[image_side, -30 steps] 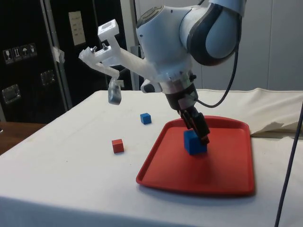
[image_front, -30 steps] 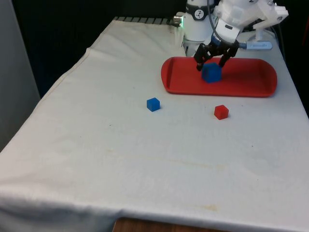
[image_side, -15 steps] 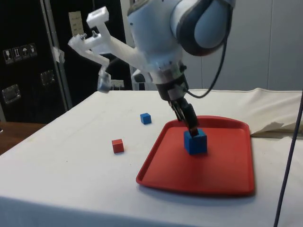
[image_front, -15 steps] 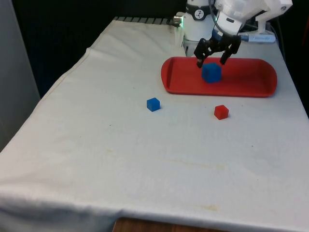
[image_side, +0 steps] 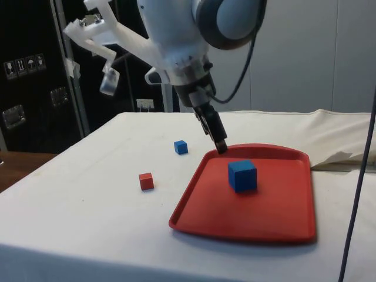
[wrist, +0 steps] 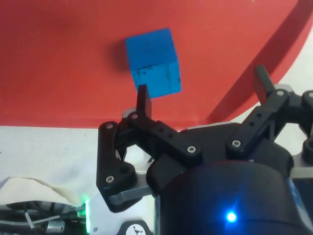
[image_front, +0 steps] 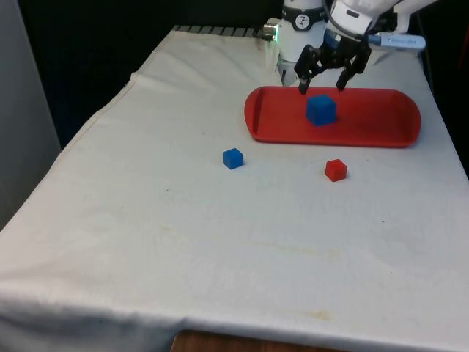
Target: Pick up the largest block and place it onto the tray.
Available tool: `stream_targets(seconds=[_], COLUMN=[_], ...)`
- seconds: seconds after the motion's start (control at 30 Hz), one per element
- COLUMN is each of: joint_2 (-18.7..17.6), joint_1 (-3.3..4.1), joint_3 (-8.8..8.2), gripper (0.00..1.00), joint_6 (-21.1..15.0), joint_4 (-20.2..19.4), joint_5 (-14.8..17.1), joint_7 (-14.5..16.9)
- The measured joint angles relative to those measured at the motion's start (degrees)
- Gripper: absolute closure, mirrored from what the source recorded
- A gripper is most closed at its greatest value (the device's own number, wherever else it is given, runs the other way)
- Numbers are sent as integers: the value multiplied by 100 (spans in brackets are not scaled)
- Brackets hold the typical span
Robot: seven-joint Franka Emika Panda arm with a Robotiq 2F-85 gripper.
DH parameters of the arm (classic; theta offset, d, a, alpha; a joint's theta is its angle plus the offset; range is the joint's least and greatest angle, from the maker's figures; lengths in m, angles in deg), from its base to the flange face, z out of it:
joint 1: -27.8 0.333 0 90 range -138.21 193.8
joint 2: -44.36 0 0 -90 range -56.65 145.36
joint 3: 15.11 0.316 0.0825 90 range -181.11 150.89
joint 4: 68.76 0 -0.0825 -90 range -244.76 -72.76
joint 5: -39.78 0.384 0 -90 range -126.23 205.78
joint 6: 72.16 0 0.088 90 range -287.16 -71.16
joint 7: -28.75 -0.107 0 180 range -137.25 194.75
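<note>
The worktop (image_front: 183, 220) under its white cloth carries everything. On its far part lies the red tray (image_front: 381, 125), the goal of the task, its raised rim keeping things in. The tool (image_front: 322, 86) hangs above the tray, fingers spread and released, grasping nothing. The large blue block (image_front: 321, 109) sits flat on the tray, apart from the fingers, so the placing looks done. The small blue cube (image_front: 232, 158) and small red cube (image_front: 335, 169) rest on the cloth, off the tray.

glossy red plastic tray (image_front: 381, 132), matt white cloth (image_front: 183, 220), matt blue block (image_front: 321, 109)
</note>
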Motion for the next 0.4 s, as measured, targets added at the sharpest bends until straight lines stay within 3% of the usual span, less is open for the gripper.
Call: stream_targets(seconds=[0.4], joint_2=[-11], joint_1=[-23], joint_3=[-155], gripper=[0], joint_6=[241], joint_4=[372], joint_5=[6], joint_7=[86])
